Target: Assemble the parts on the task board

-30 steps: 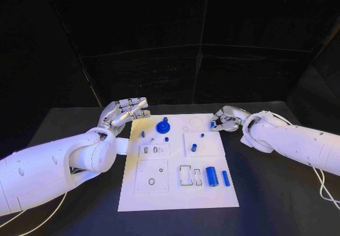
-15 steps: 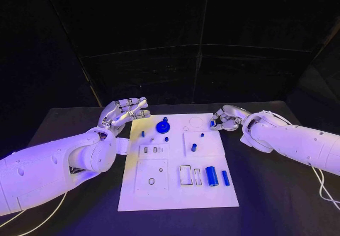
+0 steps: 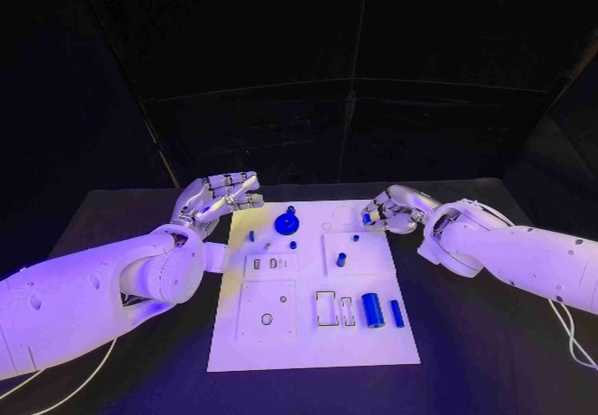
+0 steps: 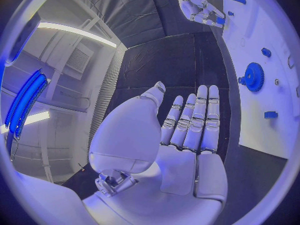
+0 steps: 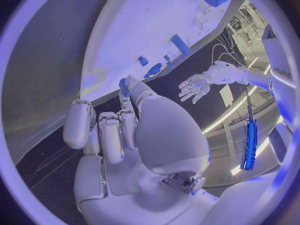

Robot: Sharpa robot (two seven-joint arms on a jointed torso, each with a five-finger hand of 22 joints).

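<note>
The white task board (image 3: pixel 312 341) lies mid-table. A blue gear (image 3: pixel 287 225) stands near its far edge, with small blue pegs (image 3: pixel 341 258) around it. Two blue cylinders (image 3: pixel 372 309) lie near its right edge. My left hand (image 3: pixel 222 197) hovers open, fingers straight, over the board's far left corner; its bare palm (image 4: pixel 187 135) holds nothing, and the gear (image 4: pixel 253 76) lies to its right. My right hand (image 3: pixel 389 212) is curled at the far right corner and pinches a small blue part (image 5: pixel 124 87) at its fingertips (image 5: pixel 134 85).
Rectangular and round cut-outs (image 3: pixel 327 308) mark the near half of the board. Black table (image 3: pixel 499 346) surrounds the board on all sides. A white cable (image 3: pixel 571 333) hangs from the right arm.
My right hand has shifted slightly left, closer to the board's far right corner. The left hand and the parts on the board have not moved.
</note>
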